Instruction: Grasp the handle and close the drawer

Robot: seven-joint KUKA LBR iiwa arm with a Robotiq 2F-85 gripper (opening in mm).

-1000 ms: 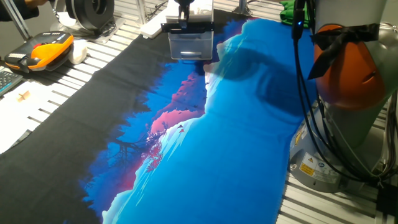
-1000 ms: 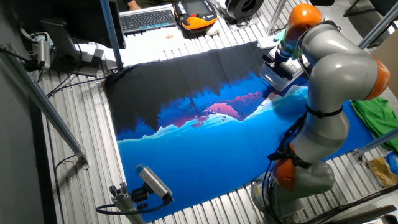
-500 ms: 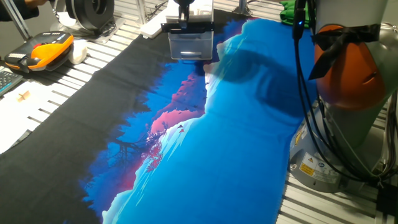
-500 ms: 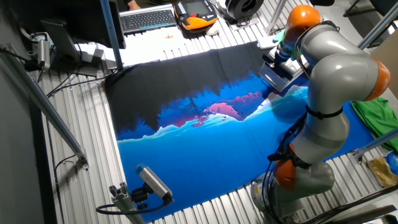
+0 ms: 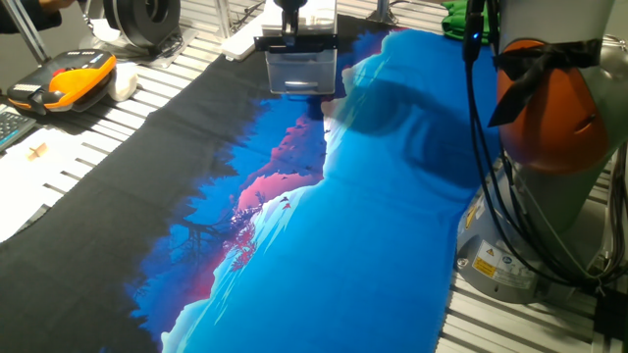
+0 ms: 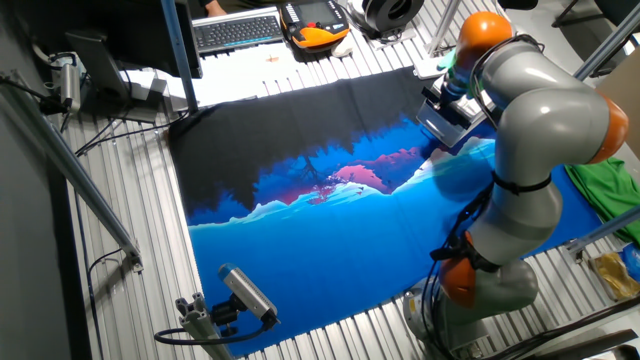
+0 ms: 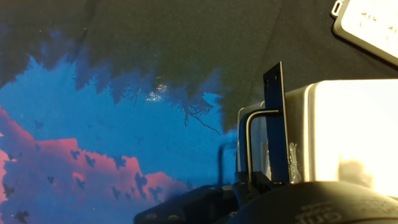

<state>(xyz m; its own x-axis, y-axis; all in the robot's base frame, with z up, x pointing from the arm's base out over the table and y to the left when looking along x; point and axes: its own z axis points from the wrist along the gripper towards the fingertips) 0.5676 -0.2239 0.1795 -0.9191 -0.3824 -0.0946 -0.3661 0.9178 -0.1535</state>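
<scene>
Inspector: Firstly, what is obscured?

Assessor: Much of the gripper (image 5: 290, 22). One fixed view crops it at the top edge; in the other fixed view the grey arm (image 6: 535, 110) covers it. Its body blurs the bottom of the hand view, and no fingertips can be made out.

Inspector: Jaw state?

Assessor: Cannot tell how far apart they stand, but they are most likely on the drawer's handle.

Inspector: Location of the task items?

Assessor: The drawer (image 5: 296, 39) sits at the far end of the blue-and-black cloth (image 5: 324, 206). Its handle (image 7: 277, 124), a thin metal bar, stands upright at the gripper in the hand view.
</scene>
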